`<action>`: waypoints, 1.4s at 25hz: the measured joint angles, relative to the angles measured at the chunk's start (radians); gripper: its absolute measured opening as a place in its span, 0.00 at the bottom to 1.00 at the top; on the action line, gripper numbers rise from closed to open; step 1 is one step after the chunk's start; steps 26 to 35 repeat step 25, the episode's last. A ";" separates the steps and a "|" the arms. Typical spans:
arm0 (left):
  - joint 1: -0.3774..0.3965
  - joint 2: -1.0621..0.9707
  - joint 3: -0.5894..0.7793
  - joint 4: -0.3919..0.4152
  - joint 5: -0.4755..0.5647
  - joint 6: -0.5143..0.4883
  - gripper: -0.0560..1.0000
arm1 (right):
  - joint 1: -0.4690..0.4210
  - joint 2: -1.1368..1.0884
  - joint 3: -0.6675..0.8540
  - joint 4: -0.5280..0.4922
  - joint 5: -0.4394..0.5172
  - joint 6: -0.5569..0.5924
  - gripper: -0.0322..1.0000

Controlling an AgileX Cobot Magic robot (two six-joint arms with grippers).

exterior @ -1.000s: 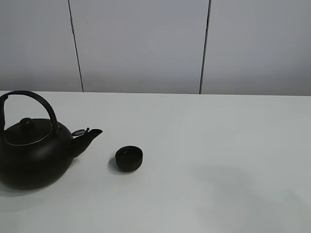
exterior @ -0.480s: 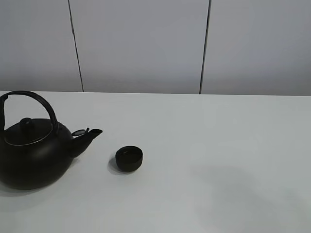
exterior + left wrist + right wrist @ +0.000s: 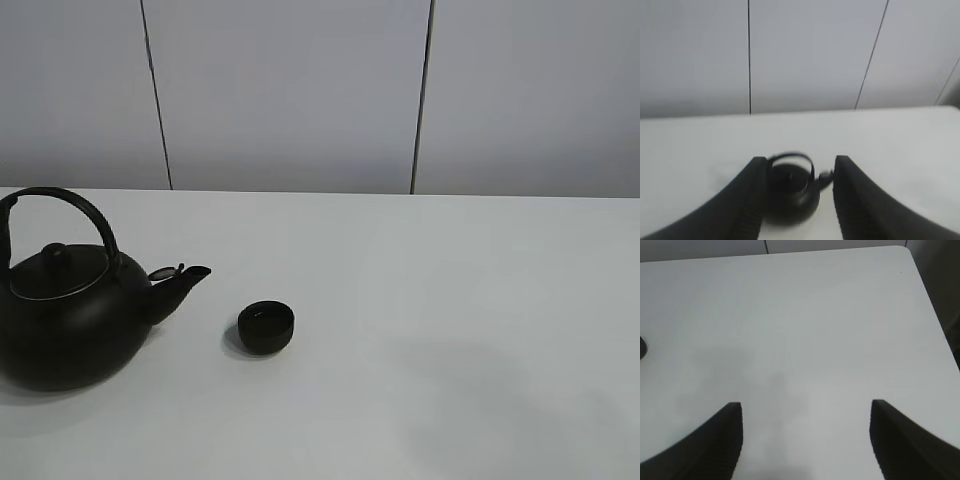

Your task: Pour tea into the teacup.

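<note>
A small matte-black teacup [image 3: 266,326] without a handle stands on the white table [image 3: 430,300], just right of the spout of a big round black kettle [image 3: 70,310] with an arched handle. Neither gripper shows in the high view. In the left wrist view my left gripper [image 3: 799,172] is open and empty, and the kettle [image 3: 790,192] sits some way ahead between its two fingers. The teacup does not show there. In the right wrist view my right gripper [image 3: 805,412] is open and empty above bare table.
A grey panelled wall [image 3: 290,90] stands behind the table's far edge. The table's corner and right edge [image 3: 920,280] show in the right wrist view. A small dark shape [image 3: 642,347] sits at that view's left border.
The kettle and teacup have not moved. A faint shadow on the table at the lower right has shifted slightly.
</note>
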State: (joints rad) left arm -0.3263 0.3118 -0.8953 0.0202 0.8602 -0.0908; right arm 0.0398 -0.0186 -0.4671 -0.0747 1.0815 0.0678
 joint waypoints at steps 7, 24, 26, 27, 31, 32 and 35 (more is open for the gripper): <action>0.023 -0.153 0.219 0.012 0.294 -0.004 0.35 | 0.000 0.000 0.000 0.000 0.000 0.000 0.51; 0.026 -0.171 0.411 0.019 0.269 -0.006 0.35 | 0.000 0.000 0.000 0.000 0.000 0.000 0.51; 0.026 -0.171 0.411 0.019 0.269 -0.006 0.35 | 0.000 0.000 0.000 0.000 0.000 0.000 0.51; 0.026 -0.171 0.411 0.019 0.269 -0.006 0.35 | 0.000 0.000 0.000 0.000 0.000 0.000 0.51; 0.026 -0.171 0.411 0.019 0.269 -0.006 0.35 | 0.000 0.000 0.000 0.000 0.000 0.000 0.51; 0.026 -0.171 0.411 0.019 0.269 -0.006 0.35 | 0.000 0.000 0.000 0.000 0.000 0.000 0.51; 0.026 -0.171 0.411 0.019 0.269 -0.006 0.35 | 0.000 0.000 0.000 0.000 0.000 0.000 0.51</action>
